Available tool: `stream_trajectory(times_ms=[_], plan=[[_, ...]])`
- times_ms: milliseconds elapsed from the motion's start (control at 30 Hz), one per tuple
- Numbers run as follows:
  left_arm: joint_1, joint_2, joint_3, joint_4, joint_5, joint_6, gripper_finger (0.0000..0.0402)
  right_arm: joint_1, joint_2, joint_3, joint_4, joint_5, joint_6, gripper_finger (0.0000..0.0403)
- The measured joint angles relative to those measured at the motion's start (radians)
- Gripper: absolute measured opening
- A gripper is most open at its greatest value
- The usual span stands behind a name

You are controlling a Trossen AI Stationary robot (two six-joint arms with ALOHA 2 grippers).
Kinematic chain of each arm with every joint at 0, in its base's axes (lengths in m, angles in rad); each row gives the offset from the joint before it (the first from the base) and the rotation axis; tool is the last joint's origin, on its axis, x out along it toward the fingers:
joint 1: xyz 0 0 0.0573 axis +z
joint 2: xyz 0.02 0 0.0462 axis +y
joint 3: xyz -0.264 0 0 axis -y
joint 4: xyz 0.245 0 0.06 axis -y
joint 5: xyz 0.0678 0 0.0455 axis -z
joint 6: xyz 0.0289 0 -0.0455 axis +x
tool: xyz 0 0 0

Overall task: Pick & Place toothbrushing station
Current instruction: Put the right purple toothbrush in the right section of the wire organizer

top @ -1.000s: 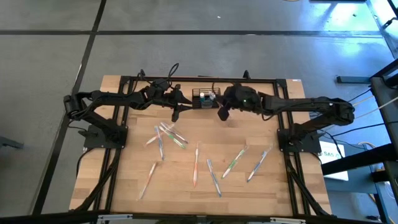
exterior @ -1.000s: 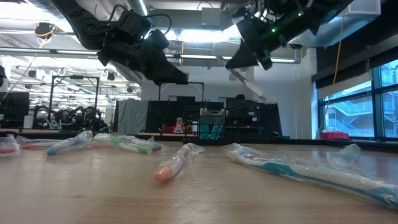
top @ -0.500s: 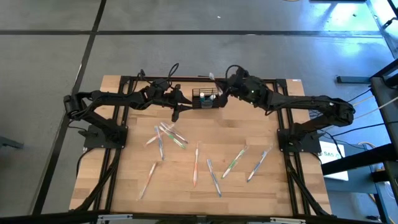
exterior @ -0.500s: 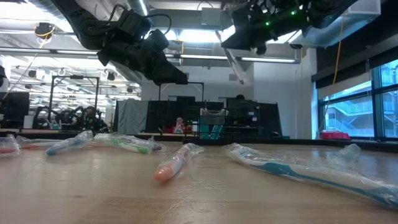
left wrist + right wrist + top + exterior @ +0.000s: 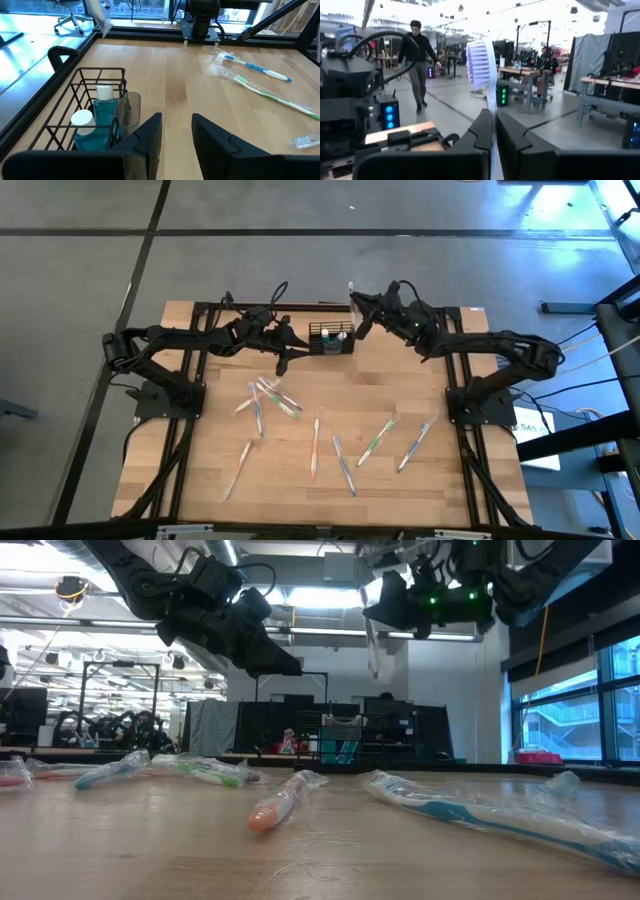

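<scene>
- Caddy [image 5: 331, 340] at far edge of worktop [image 5: 300, 480], btwn the arms; holds teal bottles [image 5: 95, 125], no brush seen inside yet.
- Right pincer [image 5: 492, 130] clamped on a toothbrush [image 5: 482, 65], raised beside caddy, bristles up; looks like insertion still to do.
- Left pincer [image 5: 175, 135] just beside caddy, part-open, holding nothing.
- Approx. nine brushes [image 5: 315, 442] left scattered.
- Hard to tell: exact brush count, caddy's full contents, handle end hidden in the grip.

grey concrete floor [image 5: 300, 205], tall windows [image 5: 575, 715] at one side, workbenches [image 5: 530, 75] beyond, bright ceiling lights.
</scene>
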Motion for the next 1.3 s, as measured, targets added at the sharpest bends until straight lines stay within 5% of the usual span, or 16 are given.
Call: stream_trajectory(times_ms=[600,1300], plan=[[-0.001,0.000,0.000,0.000,0.000,0.000,0.0102,-0.048,0.247,-0.008,0.316,-0.061,-0.005,0.0014],[-0.001,0.000,0.000,0.000,0.000,0.000,0.0102,-0.070,0.268,-0.007,0.276,-0.079,-0.031,0.0014]])
